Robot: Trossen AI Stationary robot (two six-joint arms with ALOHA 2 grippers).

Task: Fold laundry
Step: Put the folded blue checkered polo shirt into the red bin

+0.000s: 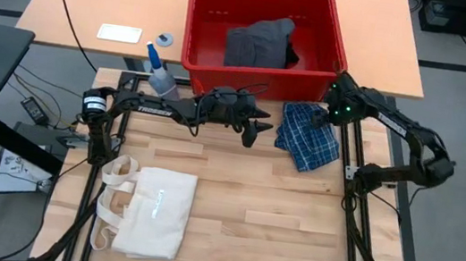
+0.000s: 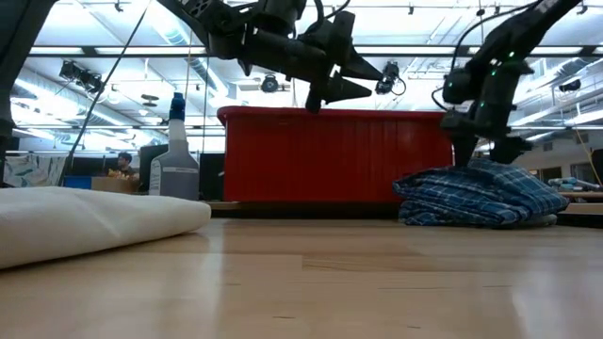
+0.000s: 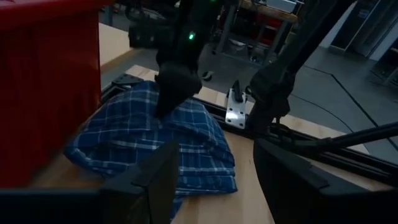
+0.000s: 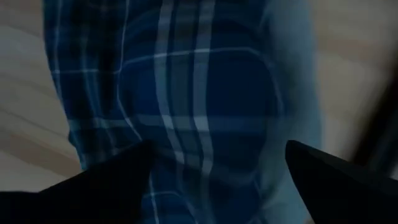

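Note:
The blue-and-white plaid garment (image 1: 309, 136) lies bunched on the table's far right, just in front of the red basket (image 1: 194, 26). A dark charcoal garment (image 1: 261, 44) lies inside the basket. My right gripper (image 1: 334, 113) points steeply down over the plaid pile's far part, its fingers open on either side of a hump of cloth (image 4: 199, 93). My left gripper (image 1: 255, 132) hangs open above the table, left of the plaid garment, pointing level toward it (image 3: 143, 137). My right gripper (image 2: 485, 155) comes at the top of the plaid pile (image 2: 480, 193) from above, fingers spread. Its fingertips (image 3: 166, 106) reach the cloth's surface, but I cannot tell whether they touch it. The garment lies slack on the table.
A cream canvas tote bag (image 1: 150, 214) lies flat at the near left. A spray bottle (image 1: 161, 74) stands at the far left beside the basket. Bare wood lies between the tote and the plaid garment. Black frame rails (image 1: 355, 178) run along the table's right edge.

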